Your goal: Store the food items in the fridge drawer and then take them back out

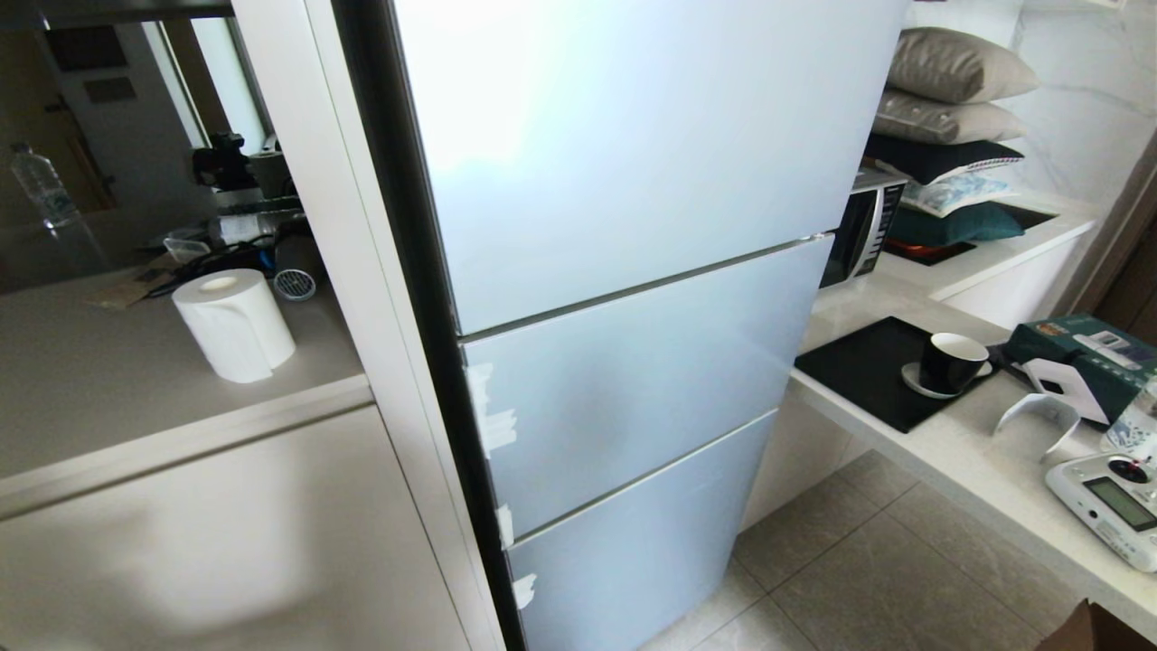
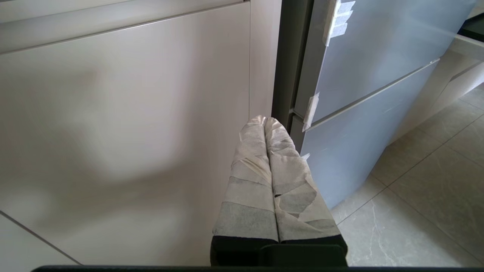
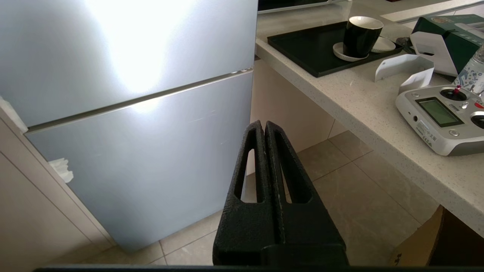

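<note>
Fridge drawer and food items were not visible; the fridge stood with all three silver fronts shut. The left gripper, fingers taped, was pressed closed near the fridge's lower left edge. The right gripper was likewise closed and empty, beside the counter.

The left gripper has two long fingers wrapped in pale, wrinkly tape, with black at the bottom. The right gripper is bare black and rough, with a long hole in each finger.
</note>
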`<state>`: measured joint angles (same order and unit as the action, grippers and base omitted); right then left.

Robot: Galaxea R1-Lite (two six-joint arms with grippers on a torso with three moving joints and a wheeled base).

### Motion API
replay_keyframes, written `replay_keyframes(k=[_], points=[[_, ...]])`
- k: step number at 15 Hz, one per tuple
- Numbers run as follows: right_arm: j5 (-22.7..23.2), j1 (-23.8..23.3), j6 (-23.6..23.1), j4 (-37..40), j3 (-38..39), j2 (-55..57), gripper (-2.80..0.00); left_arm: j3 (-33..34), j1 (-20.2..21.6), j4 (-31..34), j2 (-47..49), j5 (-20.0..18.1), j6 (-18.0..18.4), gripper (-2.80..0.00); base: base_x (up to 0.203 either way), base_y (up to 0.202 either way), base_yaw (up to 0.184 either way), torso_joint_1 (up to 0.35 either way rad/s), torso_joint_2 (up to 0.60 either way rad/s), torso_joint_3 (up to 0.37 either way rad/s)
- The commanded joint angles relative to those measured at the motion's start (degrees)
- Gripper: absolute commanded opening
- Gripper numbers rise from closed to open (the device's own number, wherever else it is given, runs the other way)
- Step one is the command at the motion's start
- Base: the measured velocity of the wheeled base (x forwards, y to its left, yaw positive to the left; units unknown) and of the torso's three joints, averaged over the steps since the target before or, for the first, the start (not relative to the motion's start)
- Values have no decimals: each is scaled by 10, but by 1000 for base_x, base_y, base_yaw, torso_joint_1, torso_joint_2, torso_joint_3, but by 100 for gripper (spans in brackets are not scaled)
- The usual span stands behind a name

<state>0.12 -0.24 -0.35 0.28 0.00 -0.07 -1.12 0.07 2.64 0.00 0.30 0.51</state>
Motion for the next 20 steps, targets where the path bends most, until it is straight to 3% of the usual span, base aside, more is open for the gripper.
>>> replay_keyframes(k=[1, 3, 5, 8, 12, 14, 17, 20], points=[[1, 0, 0, 0, 0, 0, -280, -23, 0, -14, 1, -3, -4, -280, 0, 0, 0, 0, 0, 0], [1, 0, 0, 0, 0, 0, -280, -108, 0, -19, 21, -26, -34, -280, 0, 0, 0, 0, 0, 0], [1, 1, 0, 0, 0, 0, -280, -166, -1, -16, 110, -40, -104, -280, 0, 0, 0, 0, 0, 0], [1, 0, 0, 0, 0, 0, -280, -219, -17, -56, 312, -60, -291, -280, 0, 0, 0, 0, 0, 0], [1, 0, 0, 0, 0, 0, -280, -248, -31, -191, 561, -73, -540, -280, 0, 0, 0, 0, 0, 0], [1, 1, 0, 0, 0, 0, -280, -259, -36, -243, 650, -79, -619, -280, 0, 0, 0, 0, 0, 0], [1, 0, 0, 0, 0, 0, -280, -264, -60, -336, 741, -92, -671, -280, 0, 0, 0, 0, 0, 0], [1, 0, 0, 0, 0, 0, -280, -283, -91, -404, 846, -93, -688, -280, 0, 0, 0, 0, 0, 0]])
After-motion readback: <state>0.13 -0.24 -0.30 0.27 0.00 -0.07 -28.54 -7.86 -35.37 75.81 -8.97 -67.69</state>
